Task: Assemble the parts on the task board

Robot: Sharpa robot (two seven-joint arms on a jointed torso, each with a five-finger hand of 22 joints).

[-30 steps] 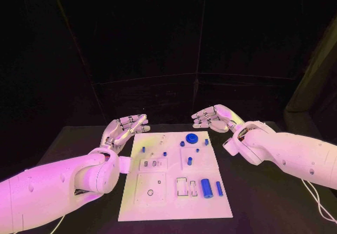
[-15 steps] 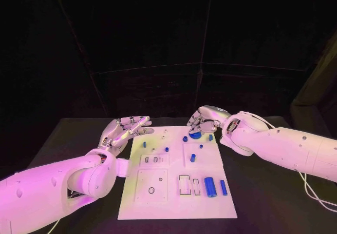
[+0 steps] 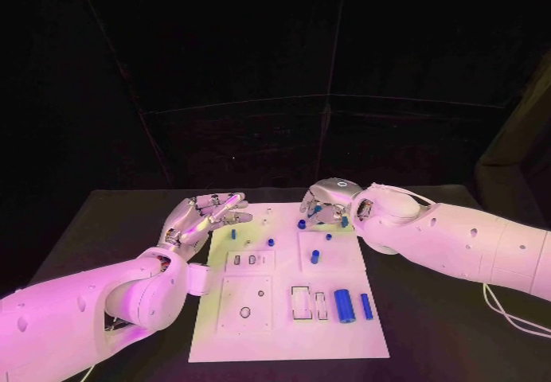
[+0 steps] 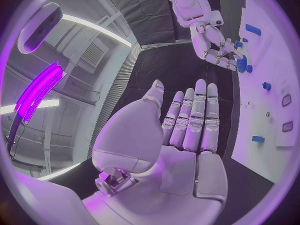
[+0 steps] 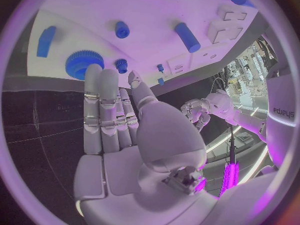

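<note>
A: What is hidden or hard to make out?

B: In the head view, the far edge of the task board [image 3: 287, 318] is covered by the right hand [image 3: 330, 200], so the blue gear [image 5: 83, 63] standing there is largely concealed; it is seen plainly from the right wrist. The small blue pegs [image 3: 271, 242] near the middle of the board are small, but can be made out as short upright cylinders. Whether the right fingertips [image 5: 99, 75] actually touch the gear cannot be decided: from the right wrist they are seen just beside it, over its rim.

A: How are the right hand's fingers described?

B: They are held straight and close together, pointed down at the board's far end. Nothing is seen grasped in them, and the thumb is kept apart from the rest.

A: And the left hand?

B: The left hand [image 3: 207, 213] is held off the board's left far corner, above the black table [image 3: 103, 231]. Its fingers [image 4: 197, 115] are extended, side by side and uncurled, palm bare. Nothing is gripped or touched by it.

A: Where are the other parts found?

B: A large blue cylinder [image 3: 342, 302] and a slimmer blue bar [image 3: 365, 305] are laid side by side on the near right part of the board, beside rectangular cutouts [image 3: 298, 303]. Another short blue piece [image 3: 314, 258] is stood nearer the middle.
</note>
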